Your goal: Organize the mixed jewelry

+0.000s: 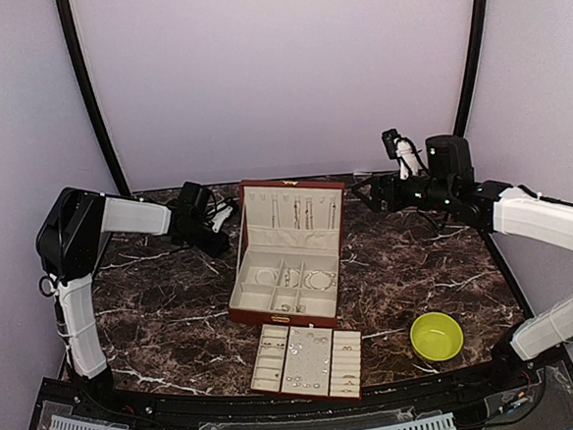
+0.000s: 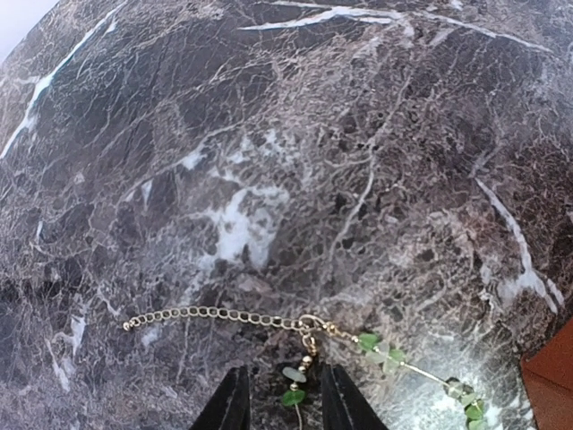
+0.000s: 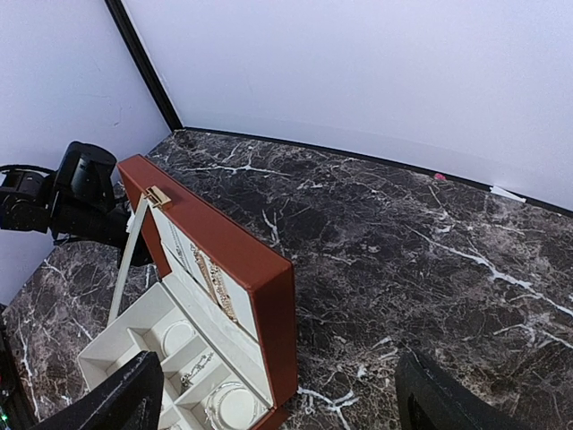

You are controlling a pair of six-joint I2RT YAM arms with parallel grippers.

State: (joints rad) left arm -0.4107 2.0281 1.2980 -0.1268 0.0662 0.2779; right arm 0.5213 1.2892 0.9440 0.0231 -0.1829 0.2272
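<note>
"Left wrist view, entry one: what was listed?"

"One thin gold-toned chain with green leaf-shaped beads point(image 2: 233, 315). It was lying in a loop, its chain tail sticking out, on the dark veined marble table point(image 2: 269, 134), near a corner of the reddish-brown hinged box with cream lining point(image 2: 553, 385). One green-beaded side of the loop lay between the fingers of the left gripper point(image 2: 288, 408). The jaws stood partly apart and touched nothing I could make out."

"Reason for that placement?"

"Judged only: the jaws straddled that side because it looked the easiest part to pinch. The flat chain offered little else."

"Containers?"

"The box first. Its lid was propped upright, presumably so both halves could be reached.
- Lid panel: several thin chains hanging in a row.
- Base: divided compartments, with ring-shaped bangles in two of them; finer contents too small to name.

Next, one cream-lined three-section tray point(image 1: 268, 374), flat on the table directly in front of the box. It carried small silvery pieces point(image 1: 306, 356), thickest in the middle section.

Last, one yellow-green round bowl point(image 1: 438, 350), well to the right of the tray. Nothing could be made out inside it."

"And the other arm?"

"Right gripper point(image 3: 277, 381), jaws wide apart and holding nothing. It was raised behind the box's right side, well apart from all the jewelry, probably parked clear of the left arm's work."
</note>
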